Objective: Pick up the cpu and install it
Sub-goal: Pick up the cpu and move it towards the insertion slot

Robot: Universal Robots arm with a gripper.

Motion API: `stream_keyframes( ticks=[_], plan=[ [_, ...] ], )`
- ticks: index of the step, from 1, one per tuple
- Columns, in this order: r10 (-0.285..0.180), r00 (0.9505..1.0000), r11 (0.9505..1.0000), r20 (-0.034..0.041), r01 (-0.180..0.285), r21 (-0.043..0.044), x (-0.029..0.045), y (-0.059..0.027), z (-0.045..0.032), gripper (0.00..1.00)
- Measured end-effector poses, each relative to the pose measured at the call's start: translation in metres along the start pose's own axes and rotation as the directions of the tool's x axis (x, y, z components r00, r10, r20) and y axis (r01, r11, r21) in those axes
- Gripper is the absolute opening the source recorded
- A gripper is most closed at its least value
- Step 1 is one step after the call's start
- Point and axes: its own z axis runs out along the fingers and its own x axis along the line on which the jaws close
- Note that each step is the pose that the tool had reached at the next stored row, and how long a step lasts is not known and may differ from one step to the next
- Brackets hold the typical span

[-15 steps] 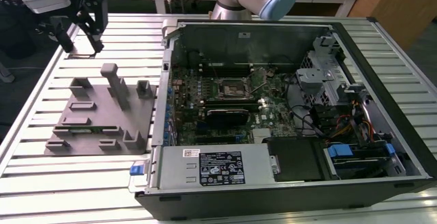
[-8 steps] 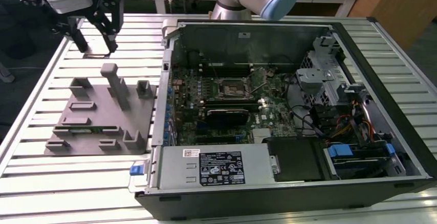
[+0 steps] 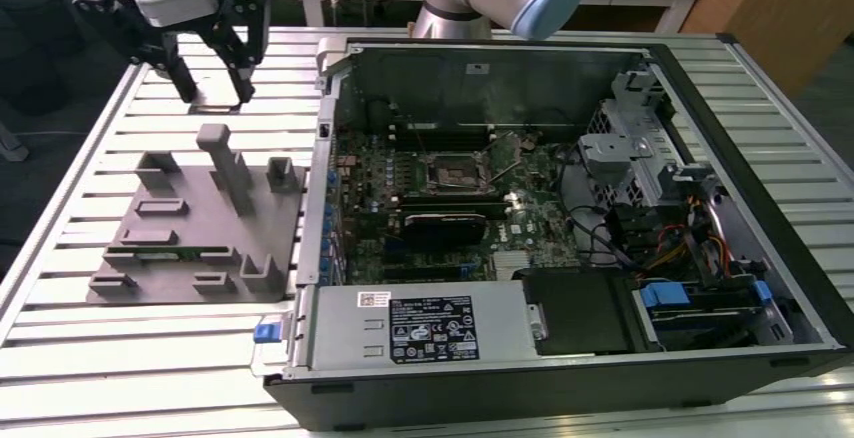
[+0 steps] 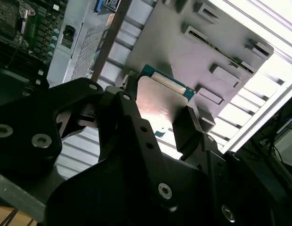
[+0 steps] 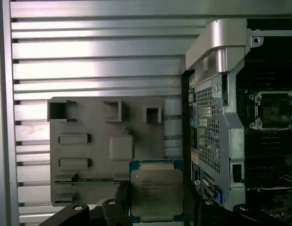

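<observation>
The gripper is clenched on the cpu, one finger pressed against each of two opposite edges. The fingers are black, and the chip sits between their tips, reaching out a little past them.

The cpu lies flat, with its pale silver lid turned up toward the wrist, so both wrist views show it. A thin blue-green rim shows around the lid. The chip is close to square, so no long axis can be told for sure. In the first wrist view its edges run in line with the slats of the table and with the side wall of the computer case.

Below and beyond the fingertips lies the grey tray, flat on the table, with its raised blocks and slots. In the exterior view the fingers hang well above the table past the tray's far end, clear of the tray. The open computer case stands beside the fingers, toward the exterior view's right. The square socket on the board inside it is well apart from the held chip.
</observation>
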Motion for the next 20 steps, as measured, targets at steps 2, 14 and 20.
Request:
stream_keyframes(
  ticks=[2,14,20],
  plan=[
    [0.0,1.0,1.0,0.0,0.0,0.0,-0.0062,0.0003,0.0002,0.55],
    [0.0,1.0,1.0,0.0,0.0,-0.0004,-0.0438,0.0024,0.0017,0.55],
    [0.0,1.0,1.0,-0.0001,0.0,-0.0003,-0.0641,0.0034,0.0024,0.55]
  ],
)
